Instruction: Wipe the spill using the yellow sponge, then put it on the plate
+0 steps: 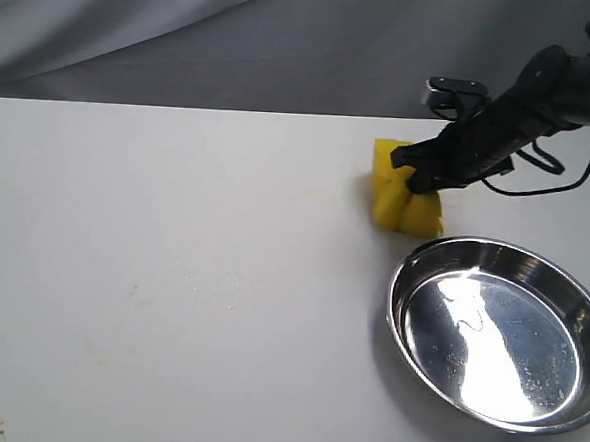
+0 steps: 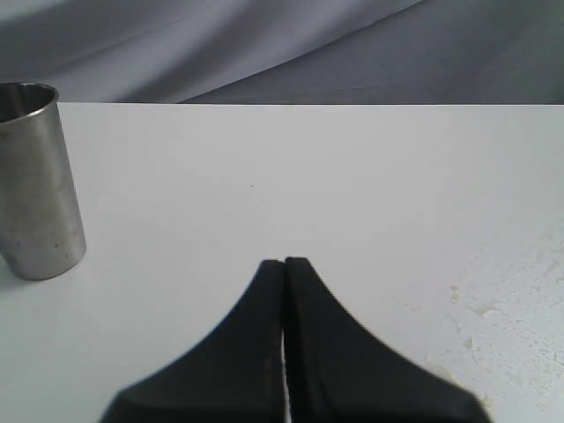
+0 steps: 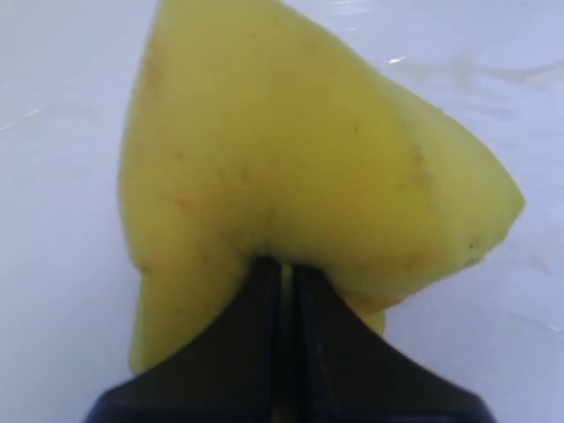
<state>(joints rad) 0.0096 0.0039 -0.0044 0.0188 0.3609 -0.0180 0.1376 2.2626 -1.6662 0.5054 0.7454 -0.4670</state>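
Note:
The yellow sponge [image 1: 404, 200] is pinched in the middle and bulges on both sides, held at the table just behind the plate [image 1: 496, 334]. My right gripper [image 1: 418, 180] is shut on it; in the right wrist view the sponge [image 3: 300, 167] fills the frame ahead of the gripper [image 3: 285, 267]. No amber puddle shows in any view; it is hidden or out of view. My left gripper [image 2: 284, 263] is shut with nothing in it, over bare white table, and does not appear in the exterior view.
A steel cup [image 2: 35, 181] stands upright to one side of the left gripper. Pale dried stain specks [image 2: 493, 308] mark the table on its other side. The white table [image 1: 172, 274] ends at a grey cloth backdrop.

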